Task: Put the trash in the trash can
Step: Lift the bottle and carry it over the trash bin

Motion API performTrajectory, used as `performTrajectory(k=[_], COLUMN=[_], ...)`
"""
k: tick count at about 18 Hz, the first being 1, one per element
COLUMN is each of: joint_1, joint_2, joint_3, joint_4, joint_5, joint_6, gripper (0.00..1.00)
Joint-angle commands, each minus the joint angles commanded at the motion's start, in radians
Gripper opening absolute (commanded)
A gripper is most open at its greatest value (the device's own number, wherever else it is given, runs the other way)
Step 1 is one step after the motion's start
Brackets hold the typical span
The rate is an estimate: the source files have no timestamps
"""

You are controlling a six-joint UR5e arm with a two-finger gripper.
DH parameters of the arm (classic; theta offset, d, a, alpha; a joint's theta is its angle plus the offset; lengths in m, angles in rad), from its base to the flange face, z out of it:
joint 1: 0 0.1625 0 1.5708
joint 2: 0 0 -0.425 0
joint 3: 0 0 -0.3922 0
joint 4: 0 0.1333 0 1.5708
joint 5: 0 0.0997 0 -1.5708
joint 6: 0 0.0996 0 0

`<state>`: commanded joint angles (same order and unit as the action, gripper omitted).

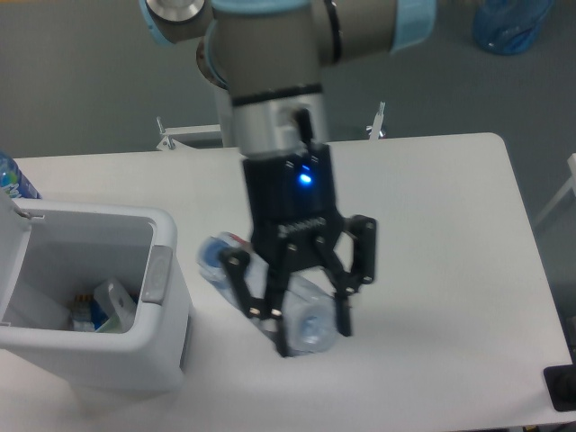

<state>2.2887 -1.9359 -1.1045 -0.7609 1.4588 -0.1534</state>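
My gripper hangs above the middle of the table, shut on the clear crinkled plastic bottle. The bottle lies slantwise between the fingers, with its cap end pointing left toward the trash can. The trash can is a white boxy bin at the lower left with a grey latch tab on its rim, and its lid is open. Inside it lies a crumpled white wrapper. The gripper is just right of the can's right wall and clear of it.
A blue-labelled bottle stands at the table's far left edge, behind the can's raised lid. The arm's base column rises behind the table. A blue bag lies on the floor at top right. A black object sits at the lower right edge.
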Motion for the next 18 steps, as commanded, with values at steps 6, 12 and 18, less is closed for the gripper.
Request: performTrajectory(k=[6, 12, 18], joint_1=[-0.055, -0.138, -0.192], joint_2=[-0.008, -0.011, -0.029], joint_3=[-0.008, -0.049, -0.058], joint_4=[0.000, 0.000, 0.000], joint_5=[0.000, 0.000, 0.000], joint_6=[-0.014, -0.014, -0.015], gripper=[0.55, 0.55, 0.57])
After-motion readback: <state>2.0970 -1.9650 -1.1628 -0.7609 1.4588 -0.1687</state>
